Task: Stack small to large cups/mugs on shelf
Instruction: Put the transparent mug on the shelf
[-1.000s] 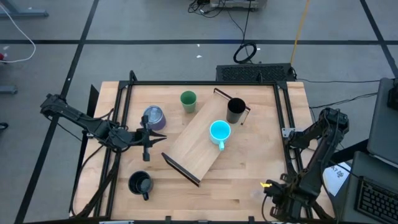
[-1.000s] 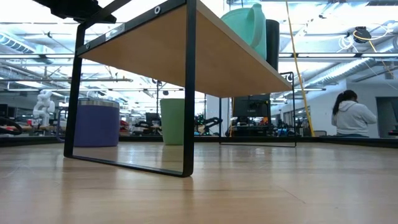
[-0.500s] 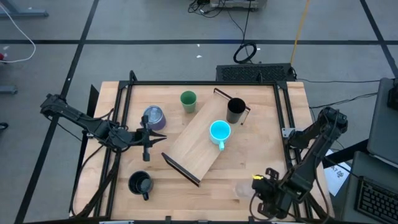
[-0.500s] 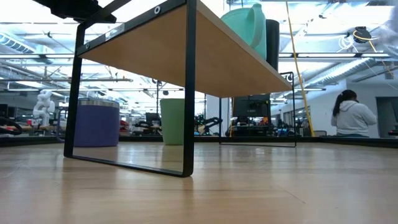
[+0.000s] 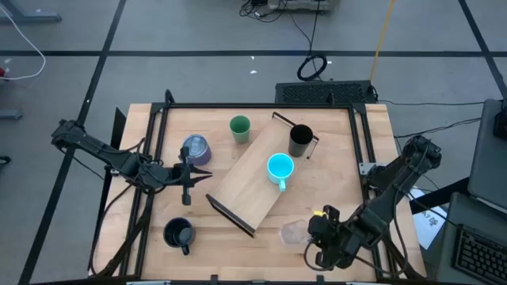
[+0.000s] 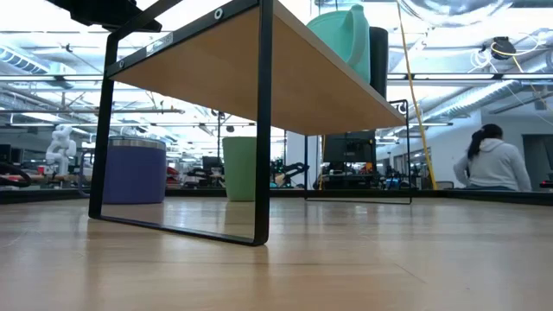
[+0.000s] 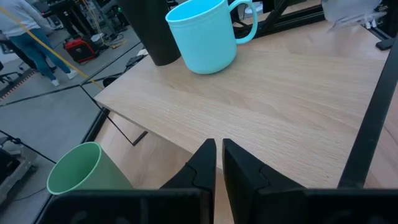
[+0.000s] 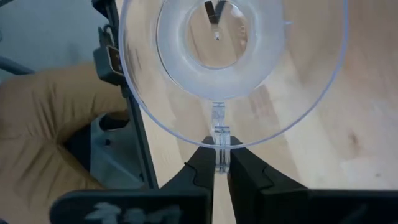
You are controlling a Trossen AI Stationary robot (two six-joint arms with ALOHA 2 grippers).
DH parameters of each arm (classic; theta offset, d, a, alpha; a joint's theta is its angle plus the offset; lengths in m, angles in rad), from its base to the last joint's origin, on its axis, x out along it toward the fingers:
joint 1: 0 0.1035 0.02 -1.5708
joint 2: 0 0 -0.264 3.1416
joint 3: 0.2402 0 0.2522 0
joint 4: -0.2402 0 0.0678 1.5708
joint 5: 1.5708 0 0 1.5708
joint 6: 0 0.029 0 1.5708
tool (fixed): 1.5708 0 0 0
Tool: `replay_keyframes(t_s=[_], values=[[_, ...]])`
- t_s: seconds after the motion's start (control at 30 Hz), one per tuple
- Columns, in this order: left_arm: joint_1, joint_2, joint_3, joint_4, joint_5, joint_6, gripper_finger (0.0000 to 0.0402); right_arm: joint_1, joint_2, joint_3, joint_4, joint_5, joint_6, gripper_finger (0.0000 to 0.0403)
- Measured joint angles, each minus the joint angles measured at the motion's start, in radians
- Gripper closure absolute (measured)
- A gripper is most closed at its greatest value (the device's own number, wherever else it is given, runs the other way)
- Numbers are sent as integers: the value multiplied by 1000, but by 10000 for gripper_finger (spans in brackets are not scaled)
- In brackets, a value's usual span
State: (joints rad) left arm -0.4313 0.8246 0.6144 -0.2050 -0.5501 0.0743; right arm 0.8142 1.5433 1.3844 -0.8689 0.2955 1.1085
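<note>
The wooden tabletop [image 5: 333,190] carries the shelf [image 5: 257,186], a long light-wood board set diagonally near the table's middle with a thin black bracket [image 5: 230,215] at its near end and another at the far end; every place below is given against this shelf. On the shelf's far half stands the cyan handled mug [image 5: 280,168], upright with its handle toward the near side, and the tall black mug [image 5: 300,140] stands at the shelf's far end, just beside the bracket there. Off the shelf, on the tabletop beyond its far-left long edge, the green cup [image 5: 240,127] stands upright; the purplish-grey shiny mug [image 5: 196,149] stands to the shelf's left, near that same edge. The squat black handled mug [image 5: 179,234] sits well apart from the shelf, past its near-left corner. The left gripper [image 5: 187,176] hovers to the shelf's left, between the purplish-grey mug and the squat black mug, its fingers [image 7: 203,165] pressed nearly together on nothing. The right gripper [image 5: 315,236] is off the shelf's near-right side, its fingers pinching the rim of the tiny clear cup [image 5: 294,233], which is held mouth up above the tabletop so that the wrist view looks straight into its mouth [image 8: 231,53].
</note>
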Motion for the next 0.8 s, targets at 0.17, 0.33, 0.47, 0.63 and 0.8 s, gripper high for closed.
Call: replay_keyframes(t_s=[0.17,0.33,0.47,0.63,0.8], values=[[0,0,0,0,0,8,371,-28,0,49,-4,2,-61,390],[0,0,0,0,0,10,371,-56,0,97,-6,45,-111,390],[0,0,0,0,0,9,371,-91,0,113,-15,49,-110,390],[0,0,0,0,1,9,371,-145,0,115,-18,45,-110,390],[0,0,0,0,1,7,371,-191,0,118,9,43,-159,390]])
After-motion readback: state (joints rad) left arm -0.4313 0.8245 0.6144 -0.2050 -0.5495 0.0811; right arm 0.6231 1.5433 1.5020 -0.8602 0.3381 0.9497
